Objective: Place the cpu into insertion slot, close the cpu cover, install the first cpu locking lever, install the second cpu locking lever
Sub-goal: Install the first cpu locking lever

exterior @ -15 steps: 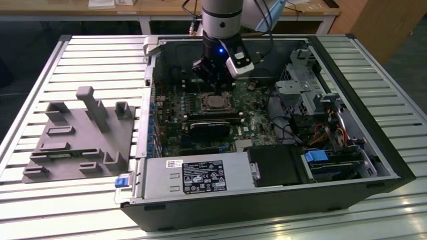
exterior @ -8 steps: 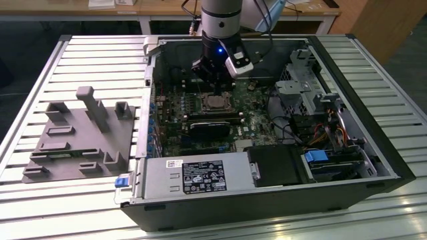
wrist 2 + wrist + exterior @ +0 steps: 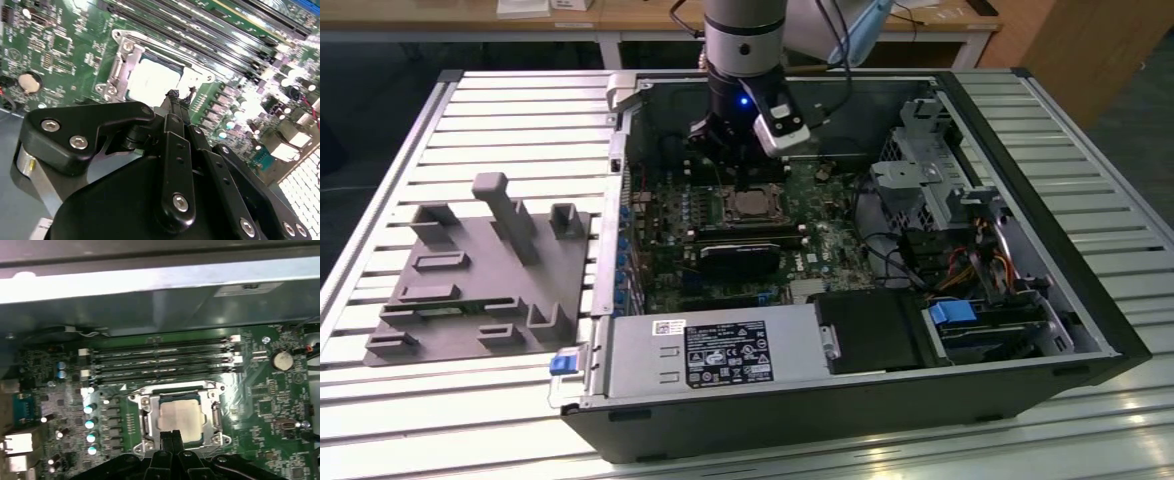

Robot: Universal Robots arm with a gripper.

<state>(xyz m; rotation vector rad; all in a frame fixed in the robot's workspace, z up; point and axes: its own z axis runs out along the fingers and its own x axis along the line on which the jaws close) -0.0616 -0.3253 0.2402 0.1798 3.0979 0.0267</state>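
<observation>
No print legible. Black rectangular label (image 3: 727,352) on silver metal power-supply box (image 3: 634,362), 6 o'clock from green motherboard (image 3: 670,205). Small white sticker (image 3: 664,325) at label's 10 o'clock. White rectangular sticker (image 3: 248,288) on grey case wall (image 3: 175,310): blurred.

Open case (image 3: 854,410) on slatted table (image 3: 494,100), housing power supply (image 3: 720,352), drive cage (image 3: 921,180), memory slots (image 3: 165,357) and coin cell (image 3: 283,360); grey fixture (image 3: 474,280) just beside, exterior view's left.
</observation>
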